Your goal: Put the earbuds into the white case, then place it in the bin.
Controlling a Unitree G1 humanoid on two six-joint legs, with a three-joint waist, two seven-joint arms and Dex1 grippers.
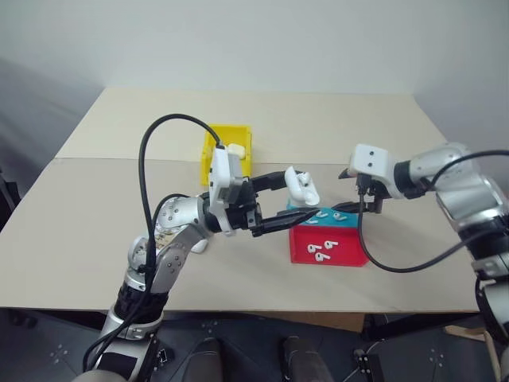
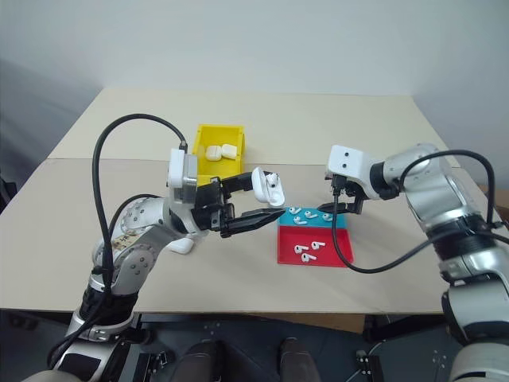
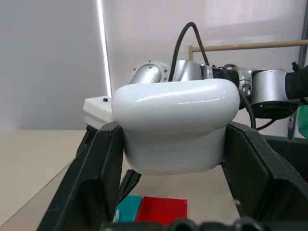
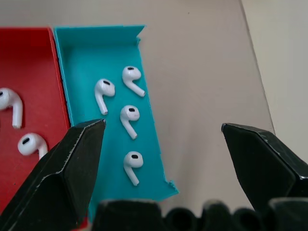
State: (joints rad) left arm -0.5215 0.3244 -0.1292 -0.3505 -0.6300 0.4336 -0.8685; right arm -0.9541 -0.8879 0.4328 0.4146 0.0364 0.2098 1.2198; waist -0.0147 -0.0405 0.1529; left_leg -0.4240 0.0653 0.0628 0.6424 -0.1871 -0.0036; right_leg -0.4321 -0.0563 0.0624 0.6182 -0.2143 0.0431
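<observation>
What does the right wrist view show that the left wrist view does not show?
The right wrist view shows four earbuds lying in the teal tray, with the open right gripper above them. The left wrist view shows the white case clamped in the left gripper, with the right arm behind it. Both show the red tray beside the teal one.

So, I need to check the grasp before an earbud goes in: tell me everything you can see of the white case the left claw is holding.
The white case is a small glossy pebble of smooth plastic with rounded corners. Its hinged lid stands open. It is held off the table, tilted, clamped between the two black fingers of the left claw, which press on its opposite sides. It hangs above the table beside the teal tray; one earbud already sits in it.
</observation>
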